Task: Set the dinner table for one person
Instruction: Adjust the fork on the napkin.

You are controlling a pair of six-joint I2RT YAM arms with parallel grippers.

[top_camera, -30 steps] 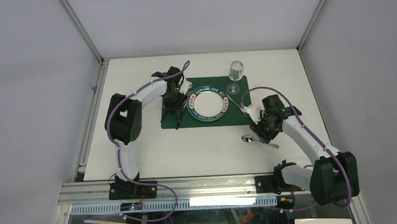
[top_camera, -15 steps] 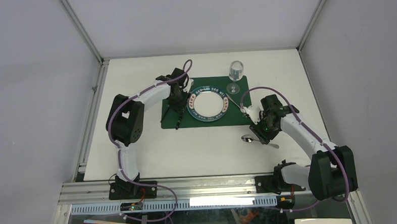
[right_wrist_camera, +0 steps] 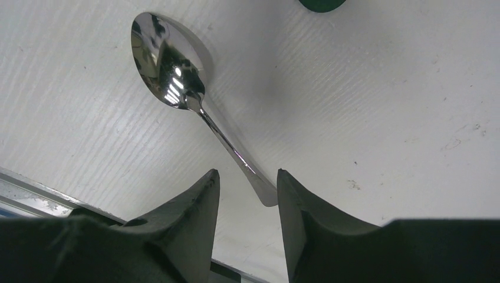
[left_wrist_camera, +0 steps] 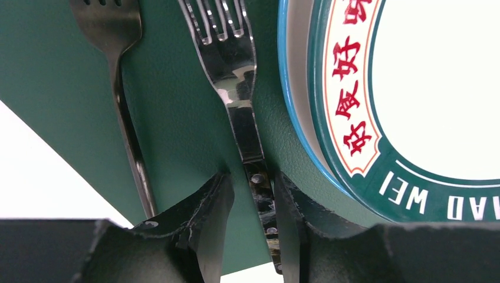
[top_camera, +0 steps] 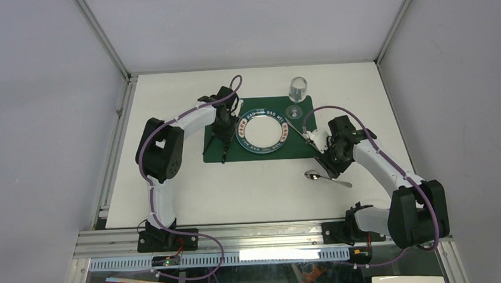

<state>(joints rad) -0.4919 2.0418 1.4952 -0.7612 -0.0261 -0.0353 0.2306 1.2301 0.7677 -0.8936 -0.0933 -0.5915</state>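
Note:
On the white dinner table [top_camera: 237, 187] lies a dark green placemat [top_camera: 299, 147] bearing a round plate [top_camera: 261, 113] with a green lettered rim. Two forks lie on the mat left of the plate: one [left_wrist_camera: 227, 53] next to the rim, one [left_wrist_camera: 118, 35] further left. My left gripper [left_wrist_camera: 252, 177] is open low over the mat, its jaws astride the handle of the fork nearer the plate. A spoon [right_wrist_camera: 168, 59] lies on the bare table in front of the mat's near right corner. My right gripper [right_wrist_camera: 247, 172] is open just above the table, its jaws either side of the spoon's handle end.
A stemmed glass [top_camera: 298, 88] stands at the mat's far right corner. A knife [top_camera: 299, 134] lies slanted right of the plate, close to my right gripper [top_camera: 328, 158]. Silver framing [top_camera: 117, 141] runs along the table's left edge.
My left wrist has turned and shifted slightly over the forks. My right gripper has edged a little farther from the near edge over the spoon's handle. The spoon has not moved.

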